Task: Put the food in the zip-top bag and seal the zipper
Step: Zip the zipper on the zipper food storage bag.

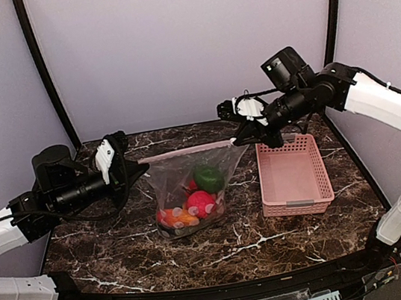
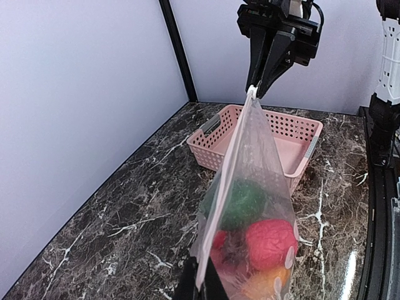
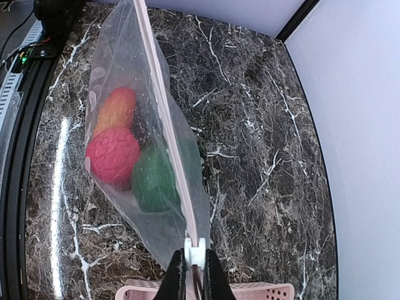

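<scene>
Your left gripper (image 1: 136, 167) has its jaws pressed together on the 9 o'clock end of the zipper (image 1: 186, 151), and your right gripper (image 1: 238, 141) pinches the 3 o'clock end just as tightly, so the pale strip runs taut and nearly level between them above the middle of the table (image 1: 109, 246). The zip-top bag (image 1: 168, 192) hangs from that strip toward 6 o'clock. Its bottom reaches the marble, though you cannot tell from these views how much weight rests there. The food sits low inside the bag: a green pepper (image 1: 208, 177) uppermost, a bumpy red piece (image 1: 201, 203) under it, and an orange piece (image 1: 186, 217) at about 8 o'clock of the red one. Darker pieces behind them are too blurred to name. From the right wrist camera the strip looks like one closed line from the fingertips (image 3: 177, 275) up to the frame's top edge. The pink basket (image 1: 295, 177) stands at 3 o'clock of the bag, just beside it, directly beneath your right gripper's arm.
</scene>
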Controlling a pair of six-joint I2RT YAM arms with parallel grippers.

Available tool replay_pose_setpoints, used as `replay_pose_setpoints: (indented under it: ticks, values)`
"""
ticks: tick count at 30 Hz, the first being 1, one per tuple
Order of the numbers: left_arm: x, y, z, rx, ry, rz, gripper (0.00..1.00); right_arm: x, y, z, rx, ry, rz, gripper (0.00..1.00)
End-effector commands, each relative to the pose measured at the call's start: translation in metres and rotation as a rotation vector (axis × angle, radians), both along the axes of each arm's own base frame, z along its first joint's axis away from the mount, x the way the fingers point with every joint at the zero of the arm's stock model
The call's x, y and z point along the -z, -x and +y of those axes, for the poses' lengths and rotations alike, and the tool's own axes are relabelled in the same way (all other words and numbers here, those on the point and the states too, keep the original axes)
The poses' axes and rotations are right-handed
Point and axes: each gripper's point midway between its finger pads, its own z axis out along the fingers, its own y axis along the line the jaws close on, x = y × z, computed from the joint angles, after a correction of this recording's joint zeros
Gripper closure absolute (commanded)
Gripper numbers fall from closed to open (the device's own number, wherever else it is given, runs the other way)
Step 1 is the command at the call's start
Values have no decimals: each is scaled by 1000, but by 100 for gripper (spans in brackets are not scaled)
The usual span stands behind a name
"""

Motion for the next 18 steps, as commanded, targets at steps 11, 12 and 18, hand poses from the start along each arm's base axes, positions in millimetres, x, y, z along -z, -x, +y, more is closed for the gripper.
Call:
replay_pose_setpoints:
  ticks: [11, 12, 18]
  values:
    - [-2, -11, 16, -82, 18, 5, 99, 20, -13, -61, 157, 137, 11, 100]
    - [-3, -11, 15, -82, 18, 5, 99, 20, -12, -61, 158, 137, 13, 100]
    - [-2, -12, 16, -85, 18, 6, 99, 25, -12, -66, 166, 153, 17, 100]
